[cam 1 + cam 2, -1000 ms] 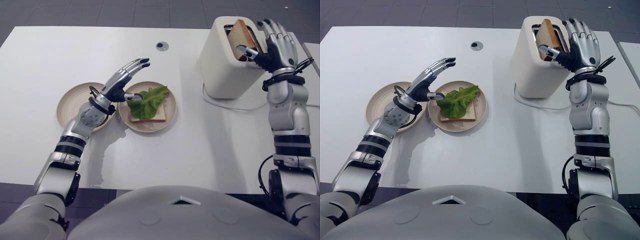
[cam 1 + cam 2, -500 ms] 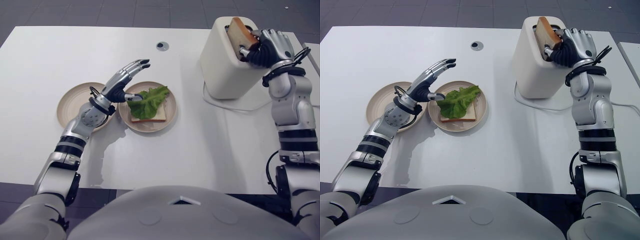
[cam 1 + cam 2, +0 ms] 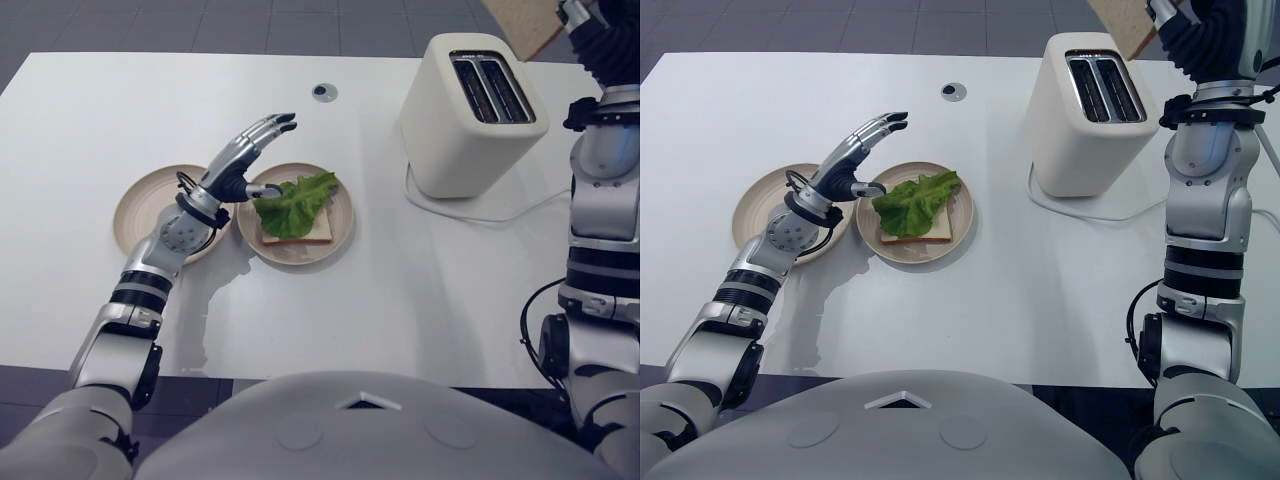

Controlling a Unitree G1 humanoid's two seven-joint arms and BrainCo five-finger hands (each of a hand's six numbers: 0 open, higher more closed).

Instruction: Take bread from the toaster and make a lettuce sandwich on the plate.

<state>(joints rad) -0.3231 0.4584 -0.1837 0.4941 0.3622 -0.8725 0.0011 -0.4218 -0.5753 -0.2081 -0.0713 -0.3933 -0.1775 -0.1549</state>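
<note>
R hand (image 3: 1192, 30) fingers grasp bread (image 3: 1125, 22) above toaster (image 3: 1080, 140); L hand (image 3: 845, 160) fingers spread nr plate (image 3: 964, 226)

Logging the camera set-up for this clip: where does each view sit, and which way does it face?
Left eye view: on the head, facing forward and down at the table; both arms show, with the left robot hand by the lettuce plate and the toaster to the right.
Right eye view: same head, slightly to the right, same aim; the right robot hand holds a slice at the top edge.
Shared: the same scene, with things sitting a little further left in the right eye view.
</note>
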